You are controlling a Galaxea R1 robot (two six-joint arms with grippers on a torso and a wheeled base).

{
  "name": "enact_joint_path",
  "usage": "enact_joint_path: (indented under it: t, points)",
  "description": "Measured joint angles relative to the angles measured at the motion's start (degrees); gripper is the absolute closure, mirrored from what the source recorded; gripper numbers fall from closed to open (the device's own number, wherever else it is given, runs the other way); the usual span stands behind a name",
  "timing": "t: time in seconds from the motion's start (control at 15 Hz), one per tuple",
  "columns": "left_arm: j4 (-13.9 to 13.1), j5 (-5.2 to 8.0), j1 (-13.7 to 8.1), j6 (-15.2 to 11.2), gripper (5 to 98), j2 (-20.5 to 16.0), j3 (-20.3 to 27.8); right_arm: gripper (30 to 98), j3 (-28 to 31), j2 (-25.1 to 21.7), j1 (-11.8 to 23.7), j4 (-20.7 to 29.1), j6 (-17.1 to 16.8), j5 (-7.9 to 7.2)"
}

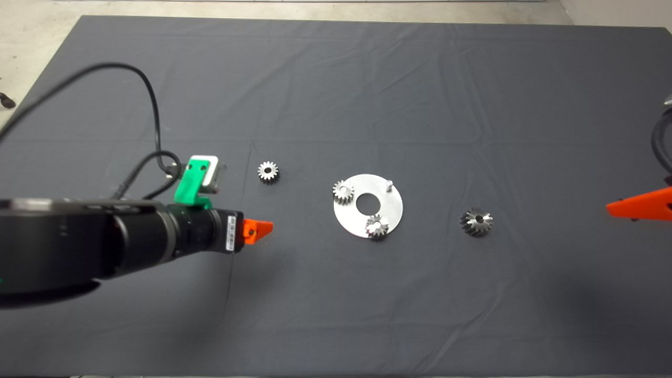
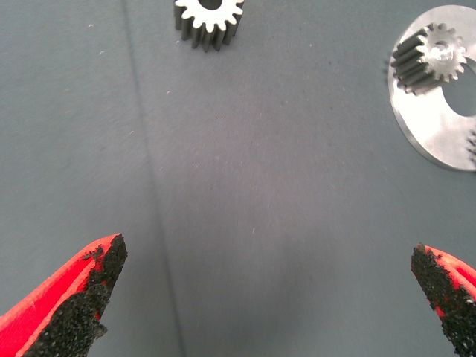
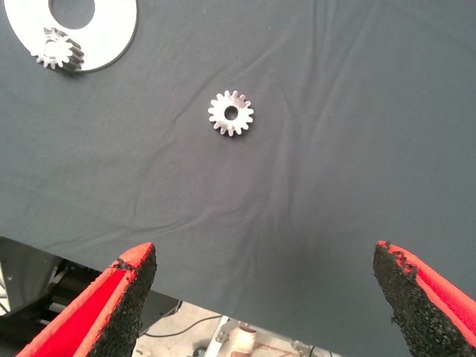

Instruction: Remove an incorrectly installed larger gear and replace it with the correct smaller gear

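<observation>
Larger gear (image 1: pixel 476 221) already off the plate, lying on the dark mat (image 1: pixel 367 79) right of the round silver plate (image 1: pixel 391 214), apart from it. Smaller gear (image 1: pixel 268 171) lies flat on the mat left of the plate, hole up; also seen at the edge of the left wrist view (image 2: pixel 209 20). Two matching small gears sit on the plate (image 1: pixel 343 192) (image 1: pixel 377 226), and one bare peg (image 1: pixel 389 185) stands free, likely the target. The smaller gear looks like solid steel: stiff, smooth, a bit slippery, low profile, so best pinched across the toothed rim from above, pads on opposite teeth. Left hand (image 1: pixel 261 229) hovers over the mat near the smaller gear, between it and the near table edge, fingers wide apart, holding nothing. Right hand (image 3: pixel 260 297) parked at the table's right edge, fingers also spread wide, empty; the gear in its view (image 3: pixel 230 113) is probably the larger one, hard to tell from straight above.
</observation>
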Motion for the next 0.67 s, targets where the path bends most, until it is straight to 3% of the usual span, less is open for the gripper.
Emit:
enact_joint_path:
  t: [0.13,0.27,0.4,0.47,0.6,0.67]
  points:
    - [6.90,0.30,3.52,-0.26,5.3,0.47,-0.44,51.2,0.25,0.10,0.25,0.00,0.00,-0.09]
    - [14.77,0.42,8.96,-0.85,5.3,1.43,-2.07,51.2,0.30,0.68,0.22,0.01,0.00,-0.21]
    - [18.78,0.46,14.01,-1.13,5.3,2.54,-5.94,51.2,0.33,1.06,0.22,0.06,0.00,-0.10]
    - [19.87,0.56,14.86,-1.24,5.3,2.76,-8.03,51.2,0.33,1.13,0.22,0.11,0.00,-0.12]
    - [22.99,0.39,14.54,-1.24,5.3,3.98,-11.85,51.2,0.33,1.46,0.22,0.15,0.02,-0.23]
    - [23.42,-0.49,14.50,-1.24,5.3,5.02,-13.99,51.2,0.33,2.14,0.25,0.20,0.05,-0.21]
